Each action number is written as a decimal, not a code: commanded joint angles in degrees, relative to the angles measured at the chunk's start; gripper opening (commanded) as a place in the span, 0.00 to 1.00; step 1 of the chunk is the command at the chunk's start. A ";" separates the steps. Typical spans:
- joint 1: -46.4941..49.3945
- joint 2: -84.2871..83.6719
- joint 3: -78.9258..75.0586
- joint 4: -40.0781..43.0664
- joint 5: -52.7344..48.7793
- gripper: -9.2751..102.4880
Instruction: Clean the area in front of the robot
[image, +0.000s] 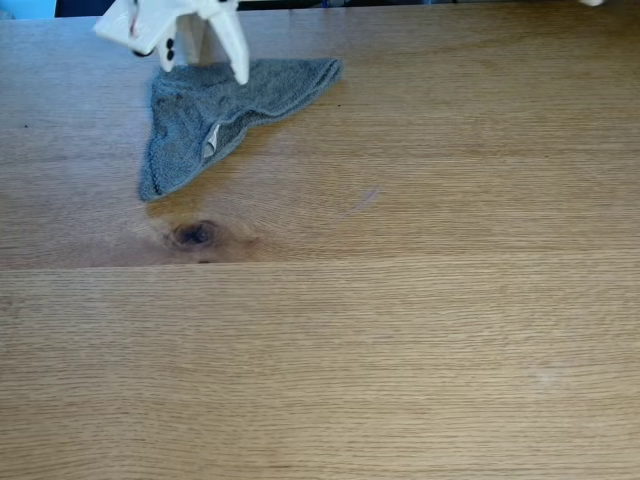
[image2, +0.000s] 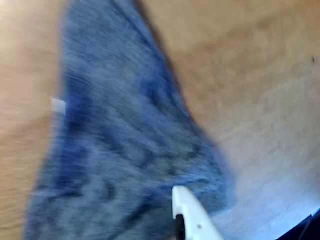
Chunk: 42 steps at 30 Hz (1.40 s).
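Note:
The area is a light oak tabletop (image: 400, 330). At its far left lies a rumpled grey terry cloth (image: 215, 115), roughly triangular, with a small white tag (image: 211, 143). The robot's white gripper (image: 205, 70) reaches down from the top edge over the cloth's far edge. Its two fingers stand apart, and the pointed one (image: 240, 65) touches the cloth. Nothing looks pinched between them. The wrist view is blurred: the cloth (image2: 130, 145) lies flat on the wood, and one white fingertip (image2: 187, 207) sits above its near end.
A dark oval knot (image: 195, 234) marks the wood just below the cloth's lower tip. A long plank seam (image: 400, 262) crosses the table from left to right. A faint scuff (image: 365, 197) shows right of the cloth.

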 joint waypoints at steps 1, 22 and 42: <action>6.50 -5.10 -5.36 -4.83 -5.19 0.43; 8.79 -23.12 -6.06 -16.79 -15.38 0.16; 4.39 3.34 -5.45 -6.24 -10.63 0.08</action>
